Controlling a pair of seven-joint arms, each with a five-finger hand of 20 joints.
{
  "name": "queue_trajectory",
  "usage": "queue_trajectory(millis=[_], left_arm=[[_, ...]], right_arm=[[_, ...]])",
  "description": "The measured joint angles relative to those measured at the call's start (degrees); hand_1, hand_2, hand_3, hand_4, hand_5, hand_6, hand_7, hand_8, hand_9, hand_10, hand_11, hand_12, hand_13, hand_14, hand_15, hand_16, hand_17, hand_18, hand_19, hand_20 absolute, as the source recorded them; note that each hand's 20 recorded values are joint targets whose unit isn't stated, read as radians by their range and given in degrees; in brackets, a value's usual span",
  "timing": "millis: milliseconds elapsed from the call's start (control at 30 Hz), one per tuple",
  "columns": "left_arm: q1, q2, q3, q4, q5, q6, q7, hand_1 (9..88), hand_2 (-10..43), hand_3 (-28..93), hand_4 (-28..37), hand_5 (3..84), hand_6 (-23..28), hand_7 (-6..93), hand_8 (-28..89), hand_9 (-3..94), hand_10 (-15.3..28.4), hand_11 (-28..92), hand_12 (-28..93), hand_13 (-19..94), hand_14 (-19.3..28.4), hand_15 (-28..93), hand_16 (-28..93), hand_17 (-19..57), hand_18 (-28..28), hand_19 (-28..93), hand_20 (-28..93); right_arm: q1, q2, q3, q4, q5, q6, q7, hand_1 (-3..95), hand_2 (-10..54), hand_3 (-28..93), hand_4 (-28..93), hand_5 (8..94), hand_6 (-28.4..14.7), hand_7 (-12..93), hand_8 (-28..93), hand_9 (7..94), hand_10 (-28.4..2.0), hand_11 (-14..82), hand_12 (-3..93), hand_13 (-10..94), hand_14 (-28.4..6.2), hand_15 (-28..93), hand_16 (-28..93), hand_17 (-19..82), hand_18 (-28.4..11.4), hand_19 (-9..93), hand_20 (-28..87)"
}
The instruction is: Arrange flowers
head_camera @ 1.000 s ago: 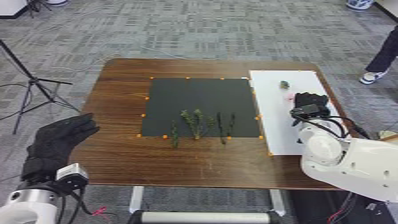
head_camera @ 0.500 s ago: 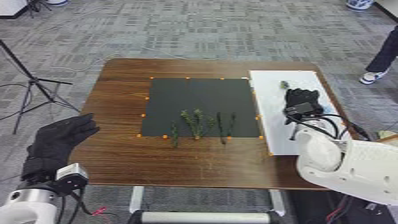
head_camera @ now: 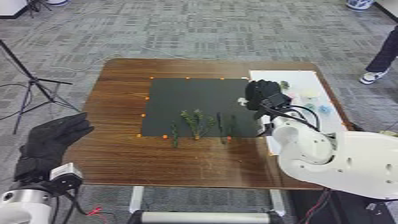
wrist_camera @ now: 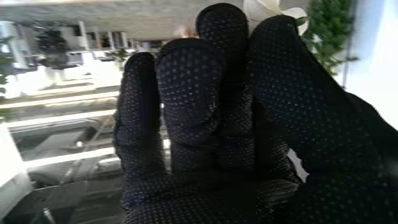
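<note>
white flower: held in the right hand, petals (head_camera: 242,101) by the dark mat's 2 to 3 o'clock edge; can't tell if it touches down. risk: light petals pinched by thick gloves may crush, or the bloom may twist in the grip and land facing the wrong way.
right hand (head_camera: 264,94): thumb and fingers closed on the white flower; petals poke out by the fingertips (wrist_camera: 224,22) in the right wrist view. risk: glove fabric could snag the bloom on release and drag it off its spot.
dark mat (head_camera: 187,95): flat on the bench (head_camera: 124,100), likely the place to arrange on. risk: a low sweep of the hand could rub it and shift everything on it.
leafy sprig (head_camera: 197,120): mat's 6 o'clock. risk: bloom set too far off its tips would look detached; set too low, the hand may knock it.
dark stems (head_camera: 222,127): mat's 5 o'clock, close together, near the forearm side. risk: thin and light, a dipping wrist could roll them.
thin stem (head_camera: 175,134): mat's 7 o'clock, low risk.
green piece (head_camera: 284,85): white sheet (head_camera: 266,75), 11 o'clock, just beside the right hand. risk: brushed by the knuckles.
blue flower (head_camera: 326,109): sheet's 3 o'clock, near the arm. risk: sleeve cables could catch it.
left hand (head_camera: 53,140): bench's 8 o'clock, relaxed, nothing held.
</note>
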Motion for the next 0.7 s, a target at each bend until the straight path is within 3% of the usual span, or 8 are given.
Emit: queue_trajectory(millis=[467, 700], left_arm=[[0.4, -1.1, -2.02, -0.04, 0.09, -0.15, -0.58, 22.5, -0.6, 89, -23.8, 56.0, 12.8, 15.4, -11, 46.3, 20.1, 33, 11, 34, 23.4, 53, -8, -5.5, 17.8, 43, 13], [-0.2, -1.47, -2.45, 0.23, 0.34, -1.02, -1.37, 22.5, -0.6, 89, -23.7, 55.9, 12.8, 15.4, -11, 46.3, 20.0, 33, 11, 34, 23.4, 53, -8, -5.5, 17.9, 43, 13]], right_arm=[[-0.8, -10.3, 1.7, -2.1, -1.0, 2.2, -1.1, 56.8, -9.5, 75, -28, 73.0, 0.5, 47, -10, 84.7, -5.2, 21.6, 38.8, 77, -2.7, 59, 29, 32, -19.8, 93, -2], [-0.1, -17.1, -0.1, -1.0, -1.3, 4.0, -0.4, 56.7, -9.5, 75, -28, 73.2, 0.5, 46, -10, 84.9, -5.2, 21.4, 38.9, 77, -2.6, 59, 29, 32, -19.9, 93, -2]])
